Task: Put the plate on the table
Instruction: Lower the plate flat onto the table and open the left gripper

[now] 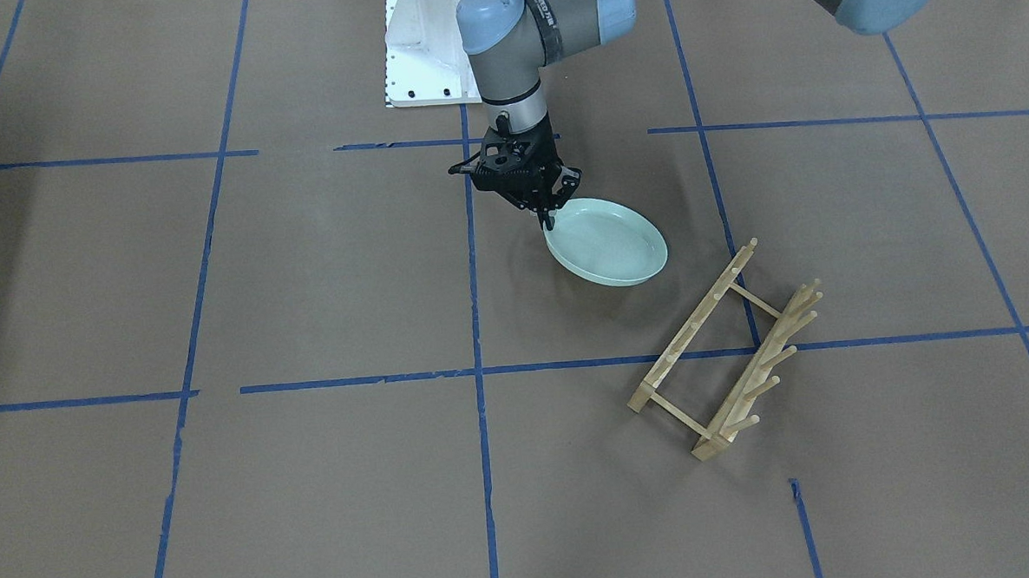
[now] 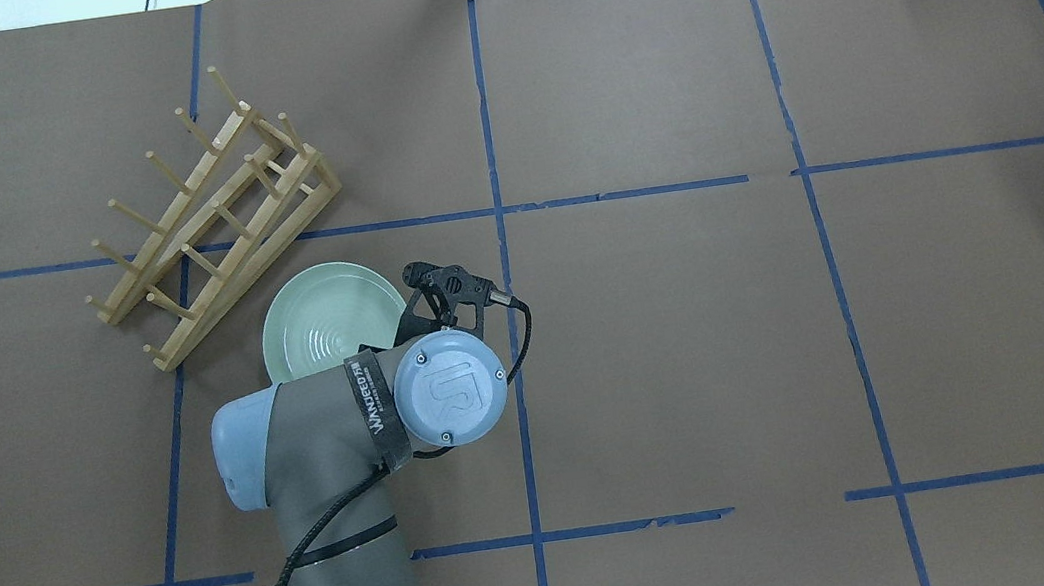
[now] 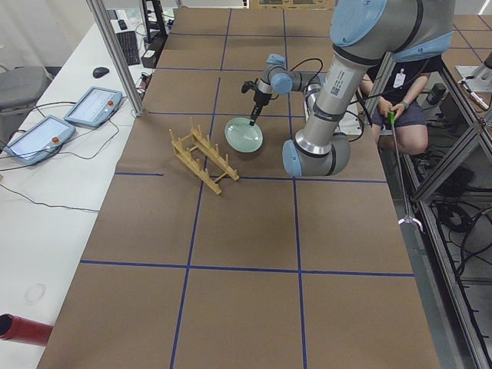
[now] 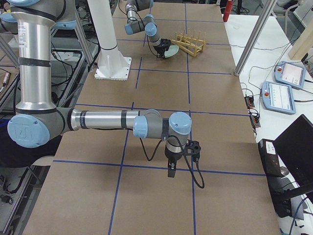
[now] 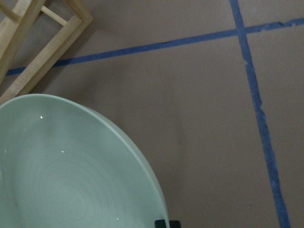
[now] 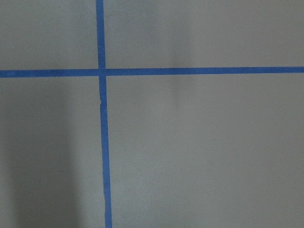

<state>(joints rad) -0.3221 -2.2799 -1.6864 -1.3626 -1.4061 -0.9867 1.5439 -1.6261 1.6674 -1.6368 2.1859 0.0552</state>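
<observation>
The pale mint-green plate (image 1: 608, 243) is beside the wooden rack, slightly tilted and low over the brown table (image 1: 306, 281); whether it touches the table I cannot tell. My left gripper (image 1: 549, 220) is shut on the plate's rim on the side nearest the robot base. In the overhead view the plate (image 2: 328, 316) is partly covered by my left wrist. In the left wrist view the plate (image 5: 71, 175) fills the lower left, with a fingertip (image 5: 167, 223) at its rim. My right gripper (image 4: 169, 171) hangs over bare table far from the plate; I cannot tell if it is open or shut.
The light wooden peg rack (image 1: 726, 349) lies just beyond the plate, also in the overhead view (image 2: 209, 213). The white robot base (image 1: 422, 54) is behind the left gripper. Blue tape lines cross the table. A person sits at the table's side (image 3: 403, 115).
</observation>
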